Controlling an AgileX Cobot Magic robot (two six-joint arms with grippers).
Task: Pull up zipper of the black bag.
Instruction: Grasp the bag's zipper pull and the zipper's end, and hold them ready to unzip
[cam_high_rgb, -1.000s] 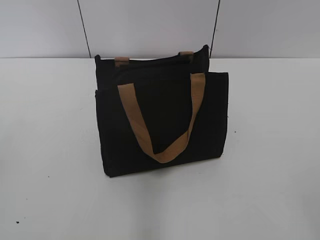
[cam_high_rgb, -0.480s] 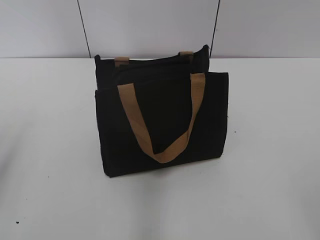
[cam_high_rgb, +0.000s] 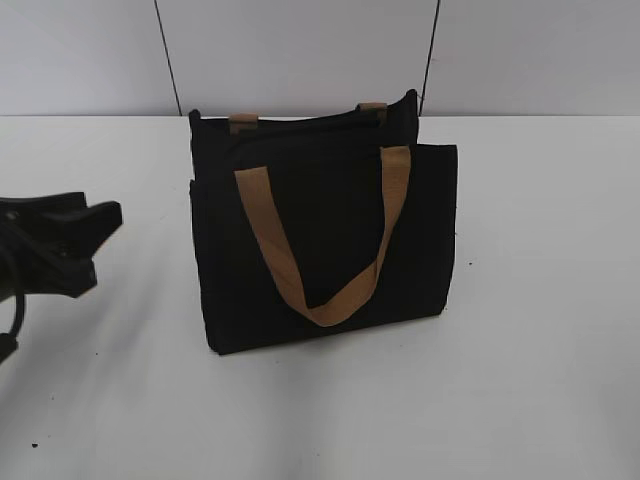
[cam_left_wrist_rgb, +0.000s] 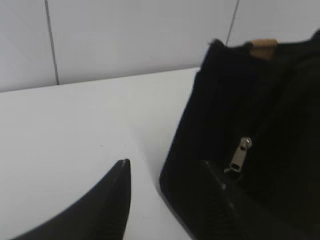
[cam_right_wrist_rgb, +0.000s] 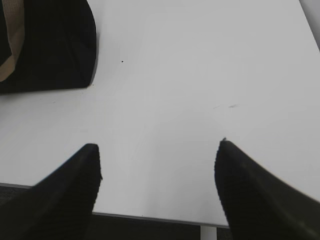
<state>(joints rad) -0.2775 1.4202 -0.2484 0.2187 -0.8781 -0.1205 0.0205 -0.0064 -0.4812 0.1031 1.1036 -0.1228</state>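
Observation:
The black bag (cam_high_rgb: 320, 230) stands upright in the middle of the white table, its tan front handle (cam_high_rgb: 290, 265) hanging down the front panel. In the left wrist view the bag's end (cam_left_wrist_rgb: 280, 100) fills the right side, and the silver zipper pull (cam_left_wrist_rgb: 240, 155) hangs on it. My left gripper (cam_left_wrist_rgb: 165, 167) is open, its right finger just below the pull and its left finger over the table. In the exterior view it (cam_high_rgb: 100, 245) is left of the bag and apart from it. My right gripper (cam_right_wrist_rgb: 157, 145) is open and empty, over the table right of the bag (cam_right_wrist_rgb: 55, 45).
A pale wall with dark vertical seams (cam_high_rgb: 168, 60) rises right behind the bag. The table's front edge (cam_right_wrist_rgb: 150, 217) shows under my right gripper. The second tan handle's ends (cam_high_rgb: 243, 122) show at the bag's back top edge.
My left gripper has come into the exterior view from the left edge, toward the bag's left end. The bag has not moved.

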